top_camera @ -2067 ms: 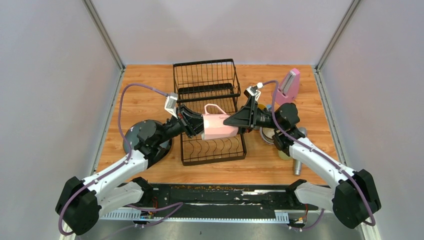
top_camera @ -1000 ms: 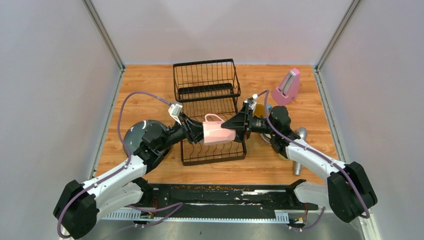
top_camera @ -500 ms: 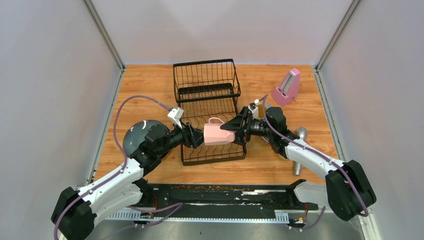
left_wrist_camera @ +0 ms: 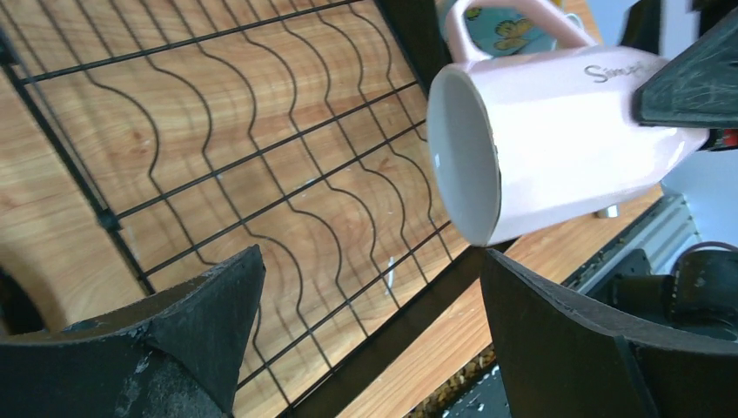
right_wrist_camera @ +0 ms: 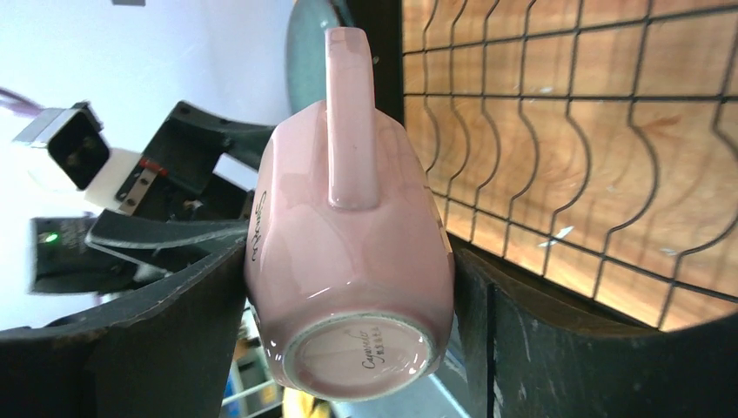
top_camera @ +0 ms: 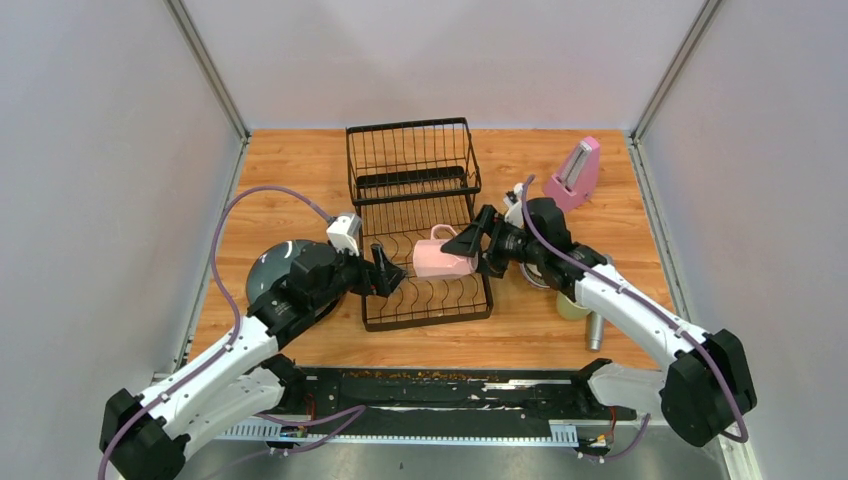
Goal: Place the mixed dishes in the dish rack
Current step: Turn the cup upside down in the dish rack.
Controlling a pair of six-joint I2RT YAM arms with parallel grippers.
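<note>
Pink mug, rigid, glazed, likely slippery and breakable, clamped across its body by right gripper; left gripper gapes empty.

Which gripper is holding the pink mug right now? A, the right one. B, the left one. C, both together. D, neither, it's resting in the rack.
A: the right gripper has the pink mug clamped on its side between its two fingers, while the left gripper is open and apart from the mug's mouth.
</note>
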